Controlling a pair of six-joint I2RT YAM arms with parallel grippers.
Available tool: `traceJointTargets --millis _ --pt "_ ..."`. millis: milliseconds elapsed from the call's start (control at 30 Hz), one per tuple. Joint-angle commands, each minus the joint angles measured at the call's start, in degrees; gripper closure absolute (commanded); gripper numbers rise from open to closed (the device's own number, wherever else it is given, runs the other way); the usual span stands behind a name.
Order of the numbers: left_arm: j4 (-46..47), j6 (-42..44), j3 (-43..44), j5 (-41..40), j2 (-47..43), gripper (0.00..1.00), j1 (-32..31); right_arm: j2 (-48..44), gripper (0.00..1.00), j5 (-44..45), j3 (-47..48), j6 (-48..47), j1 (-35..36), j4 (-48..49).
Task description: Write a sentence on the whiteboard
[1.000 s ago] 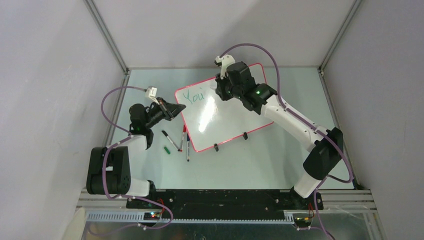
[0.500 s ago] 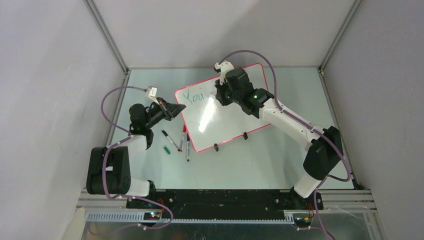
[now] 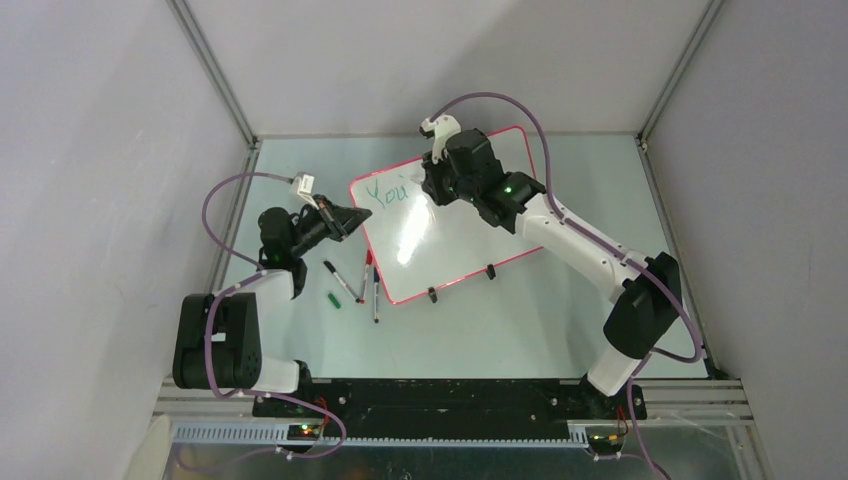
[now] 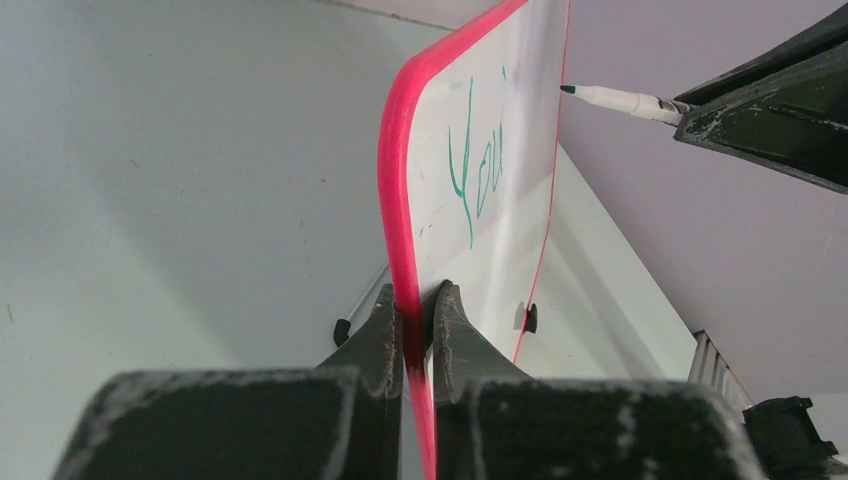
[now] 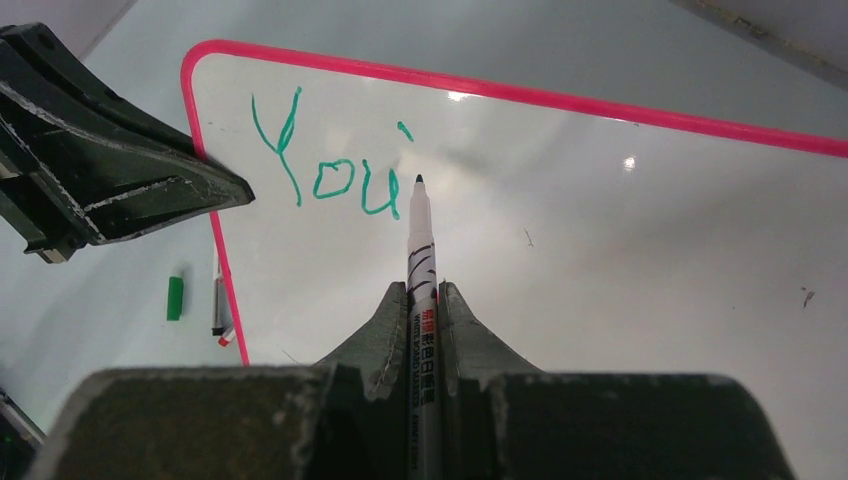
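- The right gripper (image 5: pixel 421 290) is clamped on a white marker (image 5: pixel 419 235). Its jaws pinch the barrel and the dark tip points out ahead.
- The tip sits just right of the "u" and below the apostrophe. Whether it touches the surface cannot be told.
- The sentence (image 5: pixel 330 175) reads "You'" so far, in small teal-green letters near the board's far-left corner. Most of the writing is not yet done.
- The whiteboard (image 3: pixel 455 235) stands tilted and skewed across the far middle of the table (image 3: pixel 560 320). It is glossy white with rounded corners, a thin red-pink rim and two black clip feet on its near long edge.
- The left gripper (image 4: pixel 417 305) is closed on the rim of the board's left short edge, bracing it.
- The board looks thin, stiff, light and slick, so it would likely slide or pivot under pen pressure. The bare rim is the sensible place to hold, clear of ink that could smear.
- Three loose markers (image 3: pixel 375 297) and a green cap (image 3: pixel 334 299) lie on the table just off the board's near-left corner.
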Motion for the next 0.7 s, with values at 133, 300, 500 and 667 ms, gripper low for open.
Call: traceJointTargets --millis 133,300,500,667 --pt "-7.9 10.9 -1.4 -6.3 2.4 1.00 -0.8 2.0 1.00 1.0 4.0 -0.6 0.0 0.0" --pt "-7.9 11.0 -1.4 -6.3 2.4 1.00 -0.8 2.6 1.00 1.1 4.0 -0.3 -0.1 -0.3" --pt "-7.9 10.9 -1.4 -6.2 2.3 1.00 -0.8 3.7 1.00 1.3 4.2 -0.2 -0.3 -0.6" --pt "-7.8 10.9 -1.4 -6.3 2.3 1.00 -0.8 3.9 1.00 1.8 3.7 0.3 -0.6 -1.1"
